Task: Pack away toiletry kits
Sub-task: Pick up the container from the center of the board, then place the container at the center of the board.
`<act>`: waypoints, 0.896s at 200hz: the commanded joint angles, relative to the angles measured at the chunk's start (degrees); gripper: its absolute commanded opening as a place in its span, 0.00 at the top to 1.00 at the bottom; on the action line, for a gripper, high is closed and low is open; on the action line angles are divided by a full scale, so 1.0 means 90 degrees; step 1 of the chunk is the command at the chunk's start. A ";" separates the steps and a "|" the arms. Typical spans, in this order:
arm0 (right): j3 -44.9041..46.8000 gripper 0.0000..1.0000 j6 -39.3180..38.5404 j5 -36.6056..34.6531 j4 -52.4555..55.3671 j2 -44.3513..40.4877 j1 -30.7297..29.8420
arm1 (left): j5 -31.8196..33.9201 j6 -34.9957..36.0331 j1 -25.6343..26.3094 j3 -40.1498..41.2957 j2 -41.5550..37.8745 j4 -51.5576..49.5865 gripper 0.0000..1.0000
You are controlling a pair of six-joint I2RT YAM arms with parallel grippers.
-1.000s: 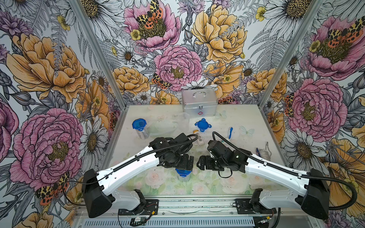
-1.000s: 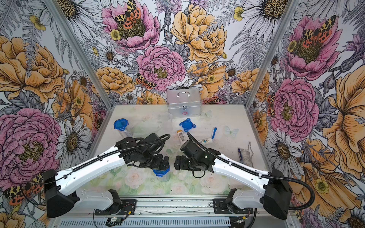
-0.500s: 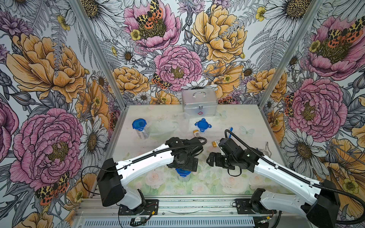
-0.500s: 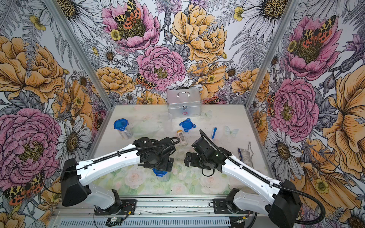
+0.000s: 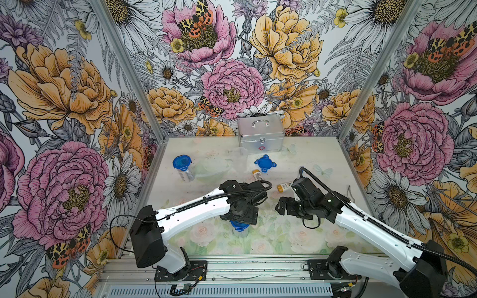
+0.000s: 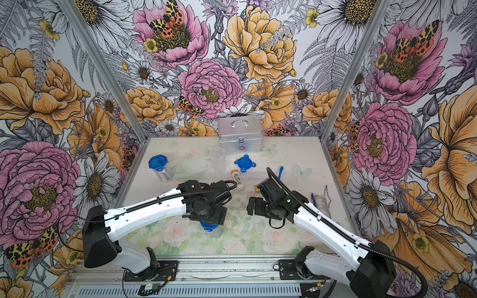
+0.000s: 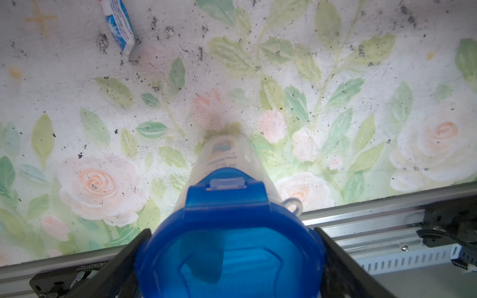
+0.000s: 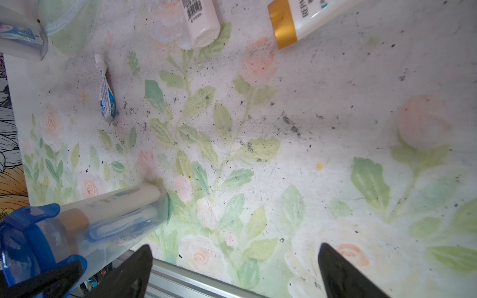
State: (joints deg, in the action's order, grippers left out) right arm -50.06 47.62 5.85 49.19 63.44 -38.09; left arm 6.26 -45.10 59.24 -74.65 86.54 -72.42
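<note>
The packed cup (image 7: 224, 154) stands upright at the near middle of the table (image 7: 77, 77). Its blue lid (image 7: 227, 203) is clipped on, and a capped bottle and something blue show through its wall in the right wrist view. The left end effector (image 7: 232, 232) sits over it with one finger on either side of the lid (set wide, but I cannot tell whether they press it or merely flank it). The step in hand looks like handling a finished kit. The right end effector (image 8: 235, 246) hangs spread and empty just to its right. A second lidded cup (image 5: 183, 169) stands far left.

By my reading one kit is left loose: a bottle (image 5: 258, 176), another bottle (image 5: 284, 186), a tube (image 8: 105, 95), a toothbrush (image 6: 280, 171), a clear cup (image 5: 240, 157) and a loose lid (image 5: 263, 163). The next move probably calls for a reach to the far side and a pinch across a bottle's narrow body.

In both top views the left end effector hides all but a sliver of the blue lid. The clear cup nearly vanishes against the pale table. A bundle (image 6: 321, 202) at the right edge is too small to sort out.
</note>
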 commanded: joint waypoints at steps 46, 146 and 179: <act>-0.1287 0.01 -0.0770 -0.0217 0.0246 0.0702 0.0120 | 0.0173 0.0751 -0.1524 -0.0334 -0.0670 -0.0281 0.29; -0.2884 0.01 -0.1319 -0.0349 0.0404 0.2092 0.0179 | 0.0906 0.2832 -0.4432 -0.2688 0.1258 -0.0068 0.32; -0.3458 0.01 -0.1576 -0.0269 0.0405 0.2616 0.0264 | 0.0681 0.3079 -0.4701 -0.3137 0.1859 0.0410 0.32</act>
State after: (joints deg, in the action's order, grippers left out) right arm -77.12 36.10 4.10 52.93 84.53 -36.53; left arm 11.88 -21.21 17.85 -99.13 101.89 -73.41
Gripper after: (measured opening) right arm 0.995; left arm 0.902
